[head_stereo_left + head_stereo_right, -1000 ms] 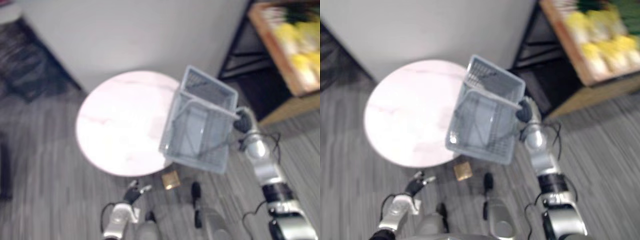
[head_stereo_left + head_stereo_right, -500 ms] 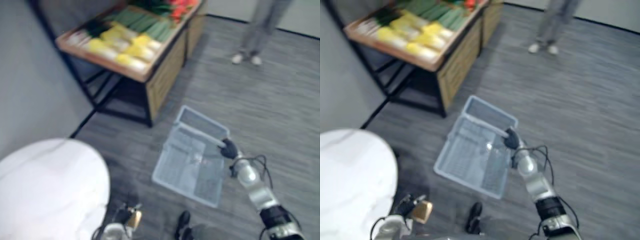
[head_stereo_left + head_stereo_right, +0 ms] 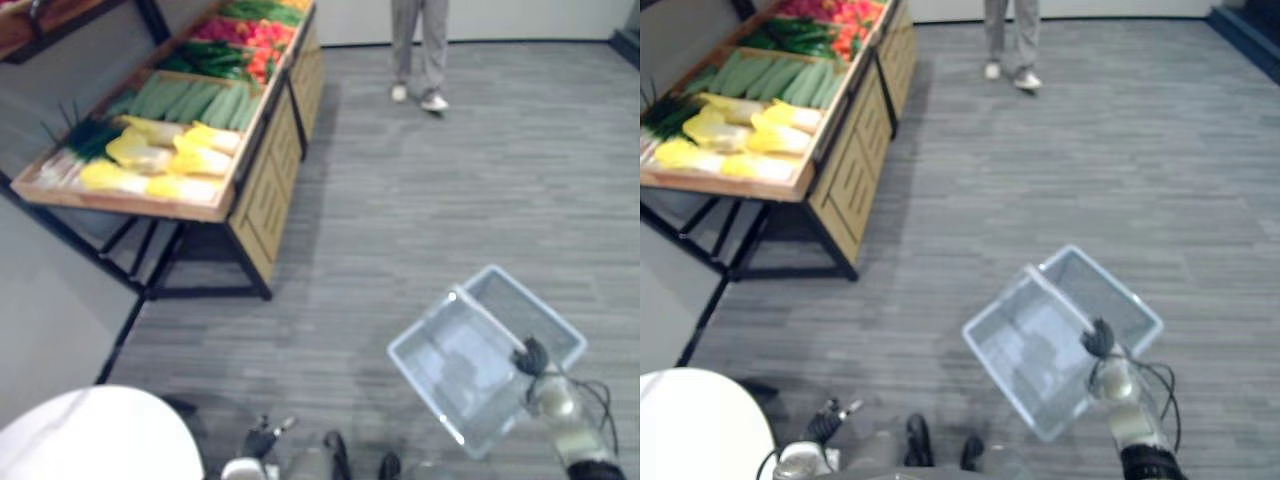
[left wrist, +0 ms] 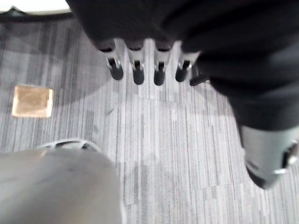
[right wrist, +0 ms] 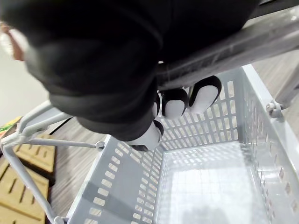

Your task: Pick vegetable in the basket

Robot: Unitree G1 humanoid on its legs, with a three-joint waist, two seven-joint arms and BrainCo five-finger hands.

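Our right hand [image 3: 1099, 339] clamps the handle [image 5: 224, 44] of the empty basket [image 3: 455, 365], holding it ready, well apart from the vegetable stand [image 3: 245, 190]; left hand [image 4: 138, 74] relaxed.

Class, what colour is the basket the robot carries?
The basket is pale grey, clearest in the right wrist view.

The basket [image 3: 1035, 355] is pale grey plastic, smooth with a slight sheen, its walls slotted; its handle [image 5: 261, 35] is pale grey plastic too. The floor [image 3: 450, 180] is matt grey wood-grain plank. The stand [image 3: 265, 190] is light wood on a black metal frame [image 3: 205, 293].
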